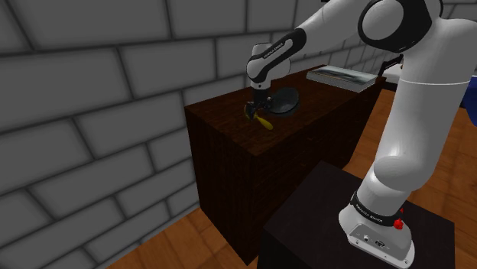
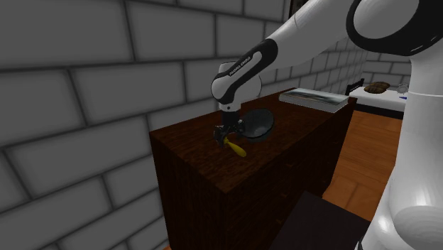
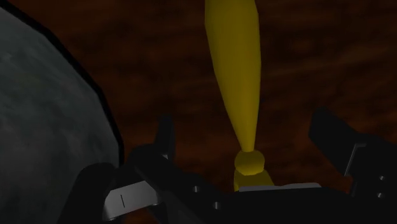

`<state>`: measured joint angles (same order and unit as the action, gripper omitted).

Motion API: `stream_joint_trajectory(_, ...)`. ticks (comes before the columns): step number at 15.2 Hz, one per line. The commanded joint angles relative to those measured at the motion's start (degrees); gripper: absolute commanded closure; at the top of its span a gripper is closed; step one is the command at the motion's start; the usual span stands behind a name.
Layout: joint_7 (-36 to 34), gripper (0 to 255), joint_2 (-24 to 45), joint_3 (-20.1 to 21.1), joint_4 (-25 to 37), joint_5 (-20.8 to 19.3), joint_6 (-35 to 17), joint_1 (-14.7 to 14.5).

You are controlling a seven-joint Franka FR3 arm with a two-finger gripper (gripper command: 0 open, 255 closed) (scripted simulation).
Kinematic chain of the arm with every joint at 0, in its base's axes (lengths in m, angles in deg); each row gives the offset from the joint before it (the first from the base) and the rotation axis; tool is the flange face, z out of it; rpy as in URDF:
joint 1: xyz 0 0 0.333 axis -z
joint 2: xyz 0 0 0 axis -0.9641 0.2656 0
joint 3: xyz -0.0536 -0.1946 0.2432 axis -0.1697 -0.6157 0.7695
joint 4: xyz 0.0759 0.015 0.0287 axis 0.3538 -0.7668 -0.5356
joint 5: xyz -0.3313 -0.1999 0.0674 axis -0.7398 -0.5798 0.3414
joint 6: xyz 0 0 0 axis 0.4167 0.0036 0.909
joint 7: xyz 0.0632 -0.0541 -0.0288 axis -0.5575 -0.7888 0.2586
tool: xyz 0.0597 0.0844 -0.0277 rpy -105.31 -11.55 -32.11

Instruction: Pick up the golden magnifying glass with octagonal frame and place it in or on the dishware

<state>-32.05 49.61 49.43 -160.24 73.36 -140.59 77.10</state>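
Status: approach complete, grasp not yet made, transfer outstanding. The tool (image 1: 255,109) hangs low over the dark wooden bench (image 1: 225,113), pointing down, directly above the golden magnifying glass (image 1: 264,122). In the wrist view its two black fingers (image 3: 164,137) stand well apart, and the yellow handle (image 3: 234,70) runs out between them and away from the tool. Neither finger touches the handle, so the tool is open and carries nothing. The frame end sits close under the tool's palm and is mostly hidden there, so its octagonal outline cannot be confirmed. The glass appears, though not certainly, to lie flat on the bench. The dishware, a dark grey bowl (image 1: 286,99), stands on the same bench just beside the tool, outside one finger, and nothing is seen in it. Judgement: locating and lining up are done. Left to do: close on the glass near where the handle joins the frame, lift it clear of the bench, carry it the short way sideways over the bowl's rim, and release. The narrow tapered handle offers little purchase, so a slip on closing is the main risk
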Motion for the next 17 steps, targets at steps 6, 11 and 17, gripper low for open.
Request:
stream_joint_trajectory(6, -0.1, 255, 0.2, 0.0, 0.0, 0.0, 0.2, 0.0)
stream_joint_trajectory(11, 0.0, 255, 0.1, -0.1, 0.0, 0.0, 0.2, 0.1)
stream_joint_trajectory(17, -0.4, 255, -2.2, -0.2, 1.9, -0.5, 4.5, 0.0)
